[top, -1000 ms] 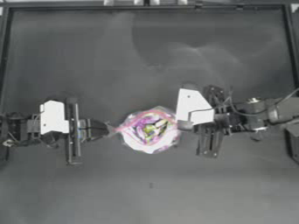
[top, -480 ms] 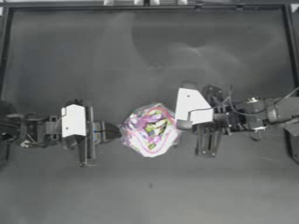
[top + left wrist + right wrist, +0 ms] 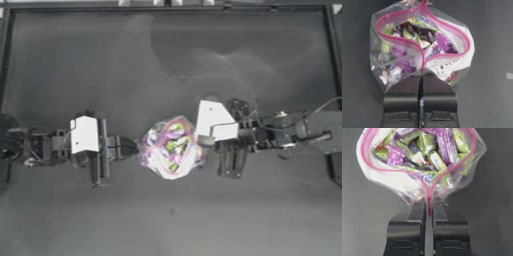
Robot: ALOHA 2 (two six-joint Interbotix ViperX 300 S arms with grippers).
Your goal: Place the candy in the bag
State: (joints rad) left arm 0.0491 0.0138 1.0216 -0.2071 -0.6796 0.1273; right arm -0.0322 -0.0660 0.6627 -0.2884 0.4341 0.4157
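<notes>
The bag hangs between my two grippers at the table's middle, its pink seal strip bowed into an open loop. My left gripper is shut on the strip's left end, seen close in the left wrist view with the bag beyond. My right gripper is shut on the strip's right end, also shown in the right wrist view under the bag. Colourful sweets fill the bag. The single candy is not to be told apart in any view.
The dark table stretches around the bag on every side. A raised rim runs along its far edge. Both arms reach in level from the left and right sides.
My left gripper has moved right toward the right one, still holding the strip. The bag went from stretched to bulged, and its mouth has spread open.
</notes>
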